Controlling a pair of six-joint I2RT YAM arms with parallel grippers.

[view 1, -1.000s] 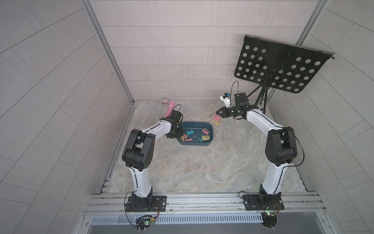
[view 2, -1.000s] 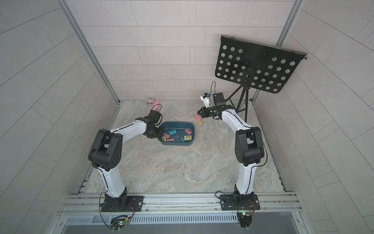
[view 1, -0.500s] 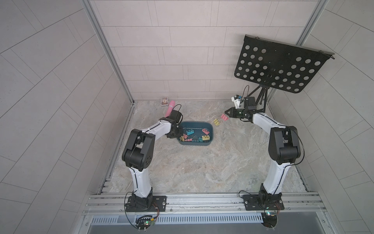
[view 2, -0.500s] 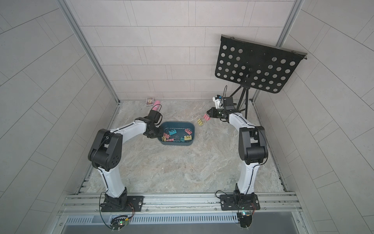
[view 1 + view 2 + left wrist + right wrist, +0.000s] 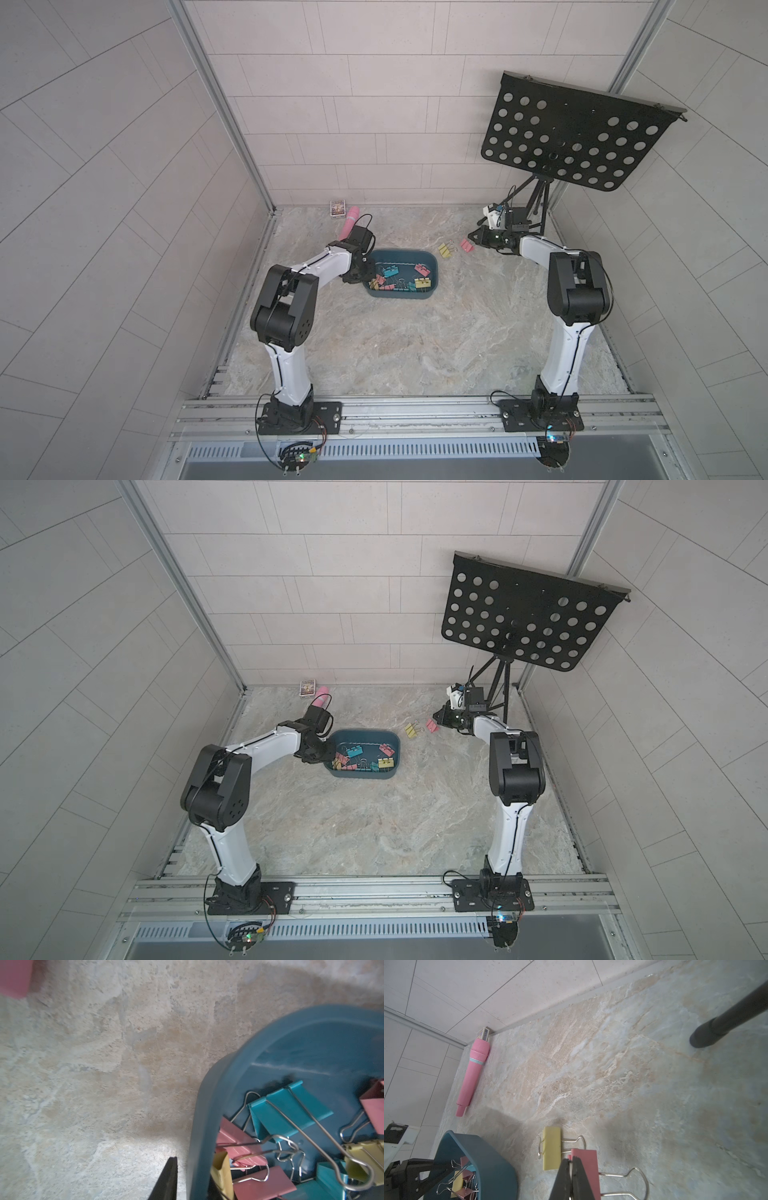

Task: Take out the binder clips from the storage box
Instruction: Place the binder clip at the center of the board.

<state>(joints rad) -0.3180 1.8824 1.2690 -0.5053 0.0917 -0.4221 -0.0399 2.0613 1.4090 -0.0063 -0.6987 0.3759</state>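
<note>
Lying heaped in the box (image 5: pixel 399 296), most clips (image 5: pixel 399 280) are not yet out; a yellow clip (image 5: pixel 445 250) and a pink clip (image 5: pixel 466 245) sit on the table (image 5: pixel 395 345) just beside it. Probably to steady the box, the left pincer (image 5: pixel 367 272) is clenched on its rim. The right pincer (image 5: pixel 474 242) is clenched over the pink clip; whether it pinches it, I cannot tell.
</note>
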